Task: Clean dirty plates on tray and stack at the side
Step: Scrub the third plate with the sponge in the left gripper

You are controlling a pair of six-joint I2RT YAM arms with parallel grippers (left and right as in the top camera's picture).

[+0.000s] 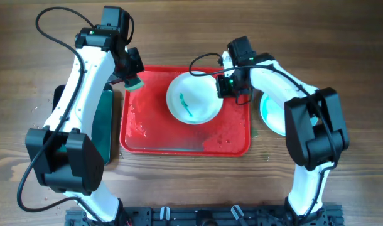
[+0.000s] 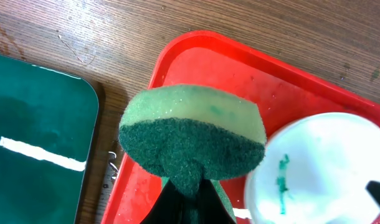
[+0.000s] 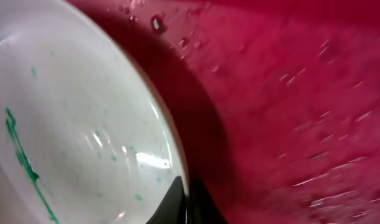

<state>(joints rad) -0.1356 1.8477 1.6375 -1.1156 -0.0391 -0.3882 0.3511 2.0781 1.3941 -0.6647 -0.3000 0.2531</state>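
A white plate [image 1: 193,99] with a green-teal smear sits tilted on the red tray [image 1: 154,135]. My right gripper [image 1: 224,86] is shut on the plate's right rim; the wrist view shows the rim [image 3: 171,149] between the fingers [image 3: 189,199]. My left gripper [image 1: 130,74] is shut on a green sponge [image 1: 134,83] above the tray's far left corner. In the left wrist view the sponge [image 2: 193,134] hangs over the tray [image 2: 196,62] just left of the plate [image 2: 321,168]. A pale mint-blue plate [image 1: 271,114] lies on the table right of the tray, partly hidden by my right arm.
A black tray with green inside [image 1: 105,122] lies left of the red tray, also in the left wrist view [image 2: 34,137]. The red tray's floor is wet, with a pale smear near its front left [image 1: 138,130].
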